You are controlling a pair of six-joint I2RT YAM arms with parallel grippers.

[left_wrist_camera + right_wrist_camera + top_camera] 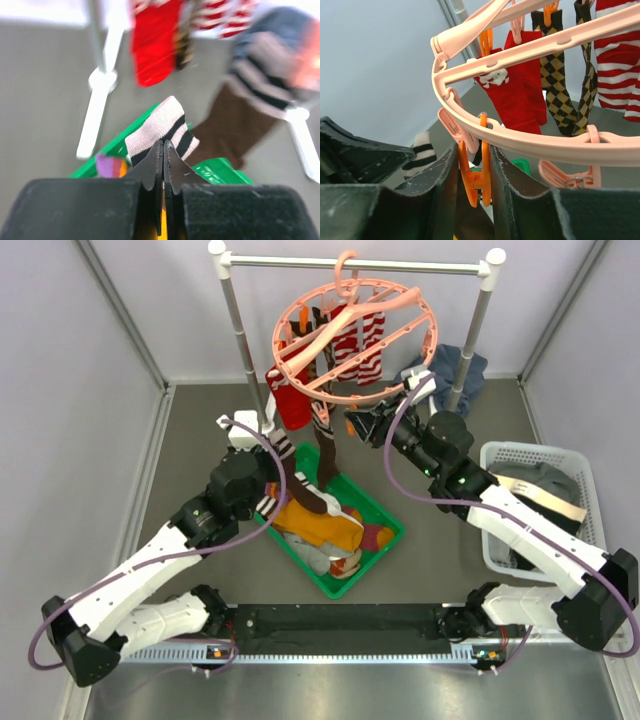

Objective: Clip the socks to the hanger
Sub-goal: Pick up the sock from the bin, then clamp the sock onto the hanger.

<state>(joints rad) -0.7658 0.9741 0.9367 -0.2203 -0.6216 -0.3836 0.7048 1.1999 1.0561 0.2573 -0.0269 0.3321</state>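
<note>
I'm gripping the striped sock (160,122) in the L gripper (163,146) (jaws shut on its cuff, high over the tray (220,169)) while the R gripper (474,162) is squeezing an orange clip (473,182) on the hanger (535,144), so the next move's prob. calling for lifting that cuff into the clip.

In the left wrist view the red sock (152,45), cut off above, and the brown striped sock (250,105) are blurred.

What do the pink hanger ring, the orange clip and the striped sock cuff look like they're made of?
The hanger ring: probably moulded plastic, smooth with a slight sheen and moulded slots. The orange clip: likely hard plastic too, glossy edges. The striped sock cuff: knitted fabric, matt, ribbing visible; which fibre, I cannot tell.
</note>
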